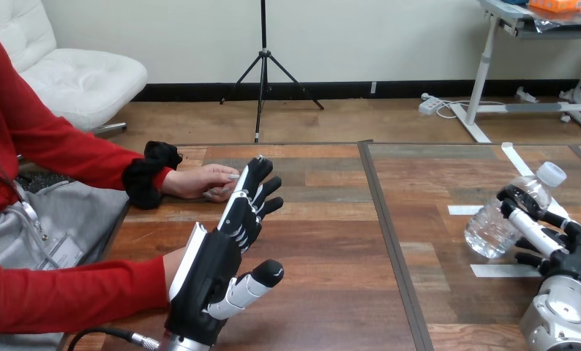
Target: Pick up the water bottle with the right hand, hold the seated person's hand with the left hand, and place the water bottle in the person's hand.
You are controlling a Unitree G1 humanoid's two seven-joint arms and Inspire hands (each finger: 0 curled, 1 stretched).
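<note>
The right hand [565, 252] curls round the tilted bottle [489, 230] at the table's [331, 292] right: the pickup step. The left hand [211, 274] is open, fingertips beside the person's hand [196, 181]; next, probably, lift the bottle and clasp that hand

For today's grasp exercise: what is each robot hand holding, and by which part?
The right hand grips the water bottle below its cap; the left hand is open, holding nothing.
</note>
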